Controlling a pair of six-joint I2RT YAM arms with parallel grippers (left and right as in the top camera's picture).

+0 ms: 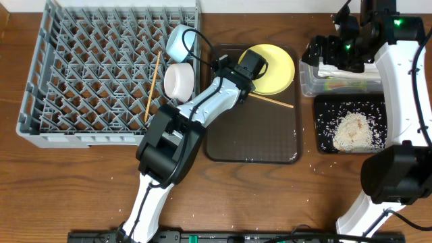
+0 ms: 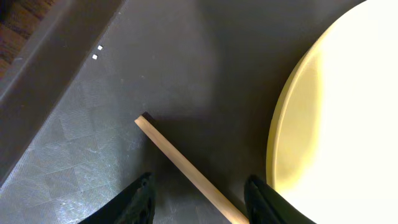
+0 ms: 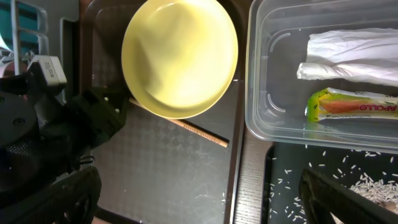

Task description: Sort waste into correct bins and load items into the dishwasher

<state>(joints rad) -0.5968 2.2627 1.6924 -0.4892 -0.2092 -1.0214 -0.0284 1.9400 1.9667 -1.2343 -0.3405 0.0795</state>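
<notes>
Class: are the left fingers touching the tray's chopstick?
Cannot tell. In the left wrist view the chopstick passes between the fingers, nearly meeting one at the bottom edge.

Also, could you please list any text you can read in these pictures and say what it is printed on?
"APOLLO": on the small yellow-green wrapper lying in the clear plastic rectangular tub.
Faint marks on the thin wooden chopstick: too small to read.

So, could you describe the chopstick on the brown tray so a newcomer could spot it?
Find the brown tray right of the grey rack. The wooden chopstick lies flat on it beside the yellow plate. The other chopstick sits in the rack.
</notes>
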